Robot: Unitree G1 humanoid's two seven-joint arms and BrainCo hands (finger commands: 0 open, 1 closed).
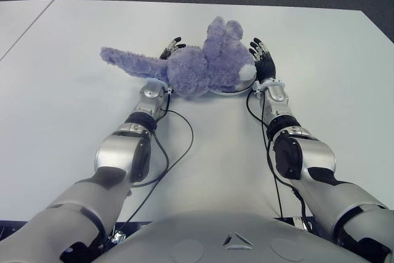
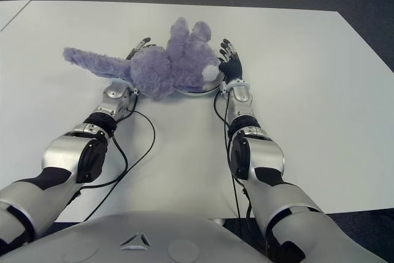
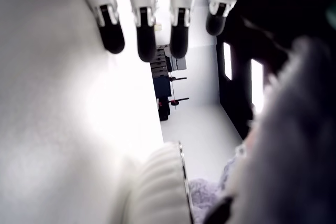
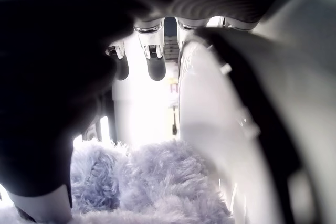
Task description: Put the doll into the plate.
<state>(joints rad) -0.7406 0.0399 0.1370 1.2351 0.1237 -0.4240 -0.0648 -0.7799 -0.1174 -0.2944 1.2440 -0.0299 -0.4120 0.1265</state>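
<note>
Both hands flank a purple plush doll (image 1: pixel 203 66) lying on a white surface (image 1: pixel 320 78). Left hand (image 1: pixel 171 48) shows at the doll's 9 o'clock side, fingers straight and spread, gripping nothing. Right hand (image 1: pixel 261 58) shows at its 3 o'clock side, fingers also extended and loose, close against the fur. The doll's body lies over a plate (image 1: pixel 231 91), whose rim peeks out at 6 o'clock. Its long axis runs from 3 to 9 o'clock, one limb trailing off the plate past the left hand, likely needing tucking in.
</note>
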